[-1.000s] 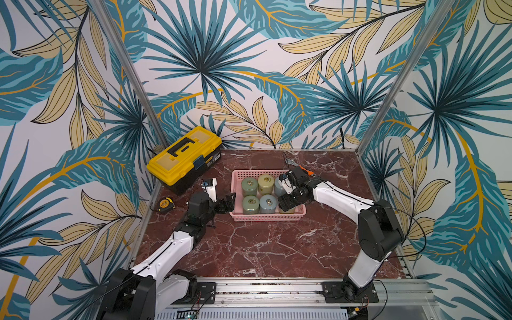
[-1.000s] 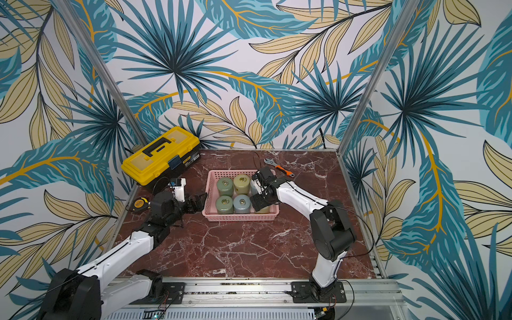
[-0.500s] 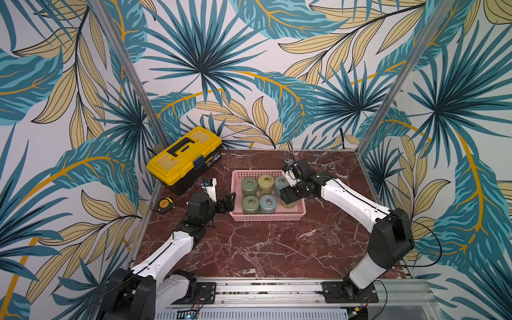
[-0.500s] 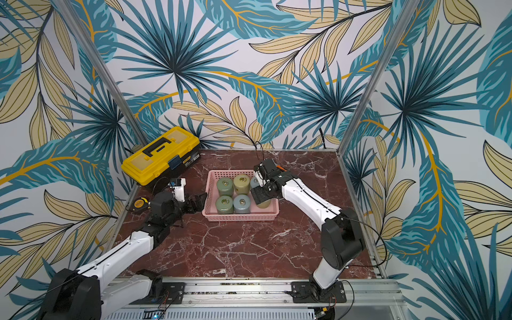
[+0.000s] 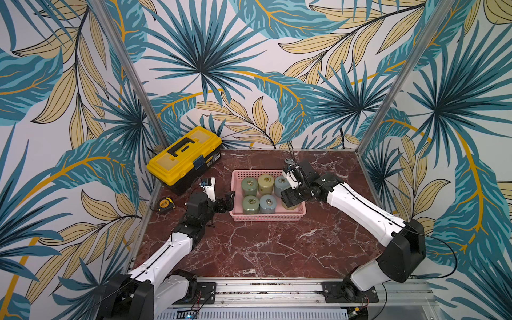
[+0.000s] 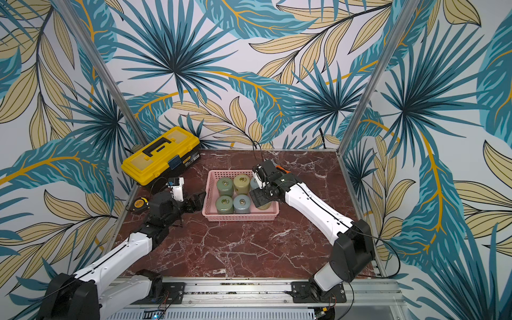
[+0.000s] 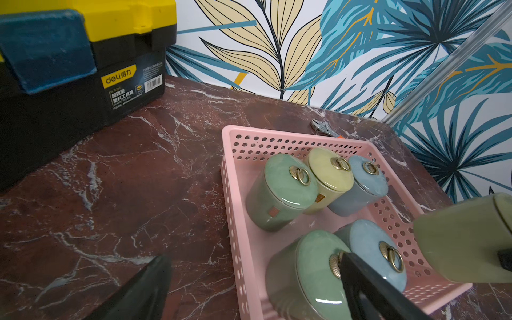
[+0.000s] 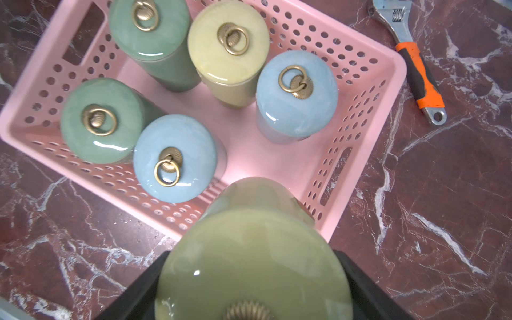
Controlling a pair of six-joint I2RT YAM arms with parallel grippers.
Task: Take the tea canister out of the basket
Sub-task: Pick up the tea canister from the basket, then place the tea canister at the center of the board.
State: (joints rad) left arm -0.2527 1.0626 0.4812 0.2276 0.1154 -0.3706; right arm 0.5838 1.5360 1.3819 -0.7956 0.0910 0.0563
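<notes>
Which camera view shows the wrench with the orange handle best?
The right wrist view: the whole wrench lies unobstructed on the table beside the basket. The left wrist view shows only its head end beyond the basket's far rim. In both top views the right arm hides most of it.

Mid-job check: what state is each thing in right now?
pink basket: five canisters inside, upright, lidded.
right gripper: shut on olive tea canister.
olive tea canister: lidded, lifted over the pink basket's end.
left gripper: open, empty, beside the pink basket.
yellow toolbox: closed.
adjustable wrench: lying on the table.
tape measure: lying on the table.
</notes>
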